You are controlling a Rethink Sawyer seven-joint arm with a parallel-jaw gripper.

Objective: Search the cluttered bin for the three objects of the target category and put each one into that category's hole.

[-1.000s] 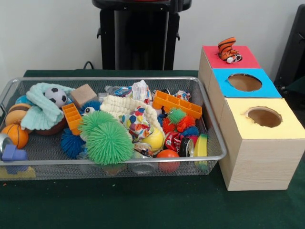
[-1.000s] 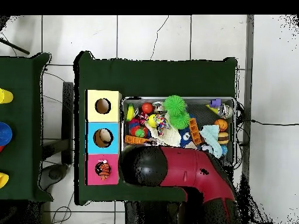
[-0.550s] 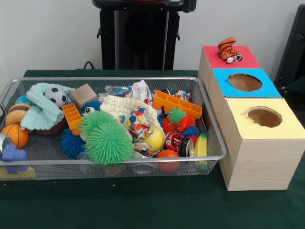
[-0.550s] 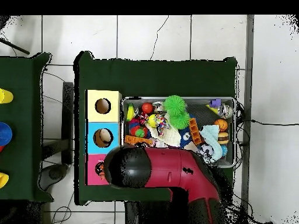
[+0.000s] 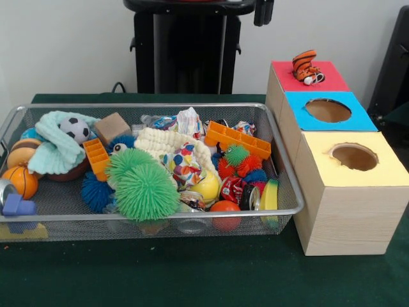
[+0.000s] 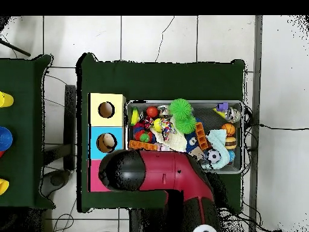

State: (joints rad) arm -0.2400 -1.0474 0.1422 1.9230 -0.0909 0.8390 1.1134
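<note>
My arm (image 6: 163,175) reaches flat across the table, its round black end over the red box (image 5: 309,77). My claw (image 5: 262,11) only peeks in up high; I cannot tell if it is open. The striped tiger toy (image 5: 305,67) sits on the red box, below my claw. Beside the red box, the bin (image 5: 289,185) is full of toys.

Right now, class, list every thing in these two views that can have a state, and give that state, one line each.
Mesh bin: cluttered with toys.
Red box: hole covered by a striped orange toy.
Blue box: hole open.
Yellow box: hole open.
Soda can: lying on its side.
Arm: over the red box in the overhead view.
Gripper: only tips showing; cannot tell.
</note>
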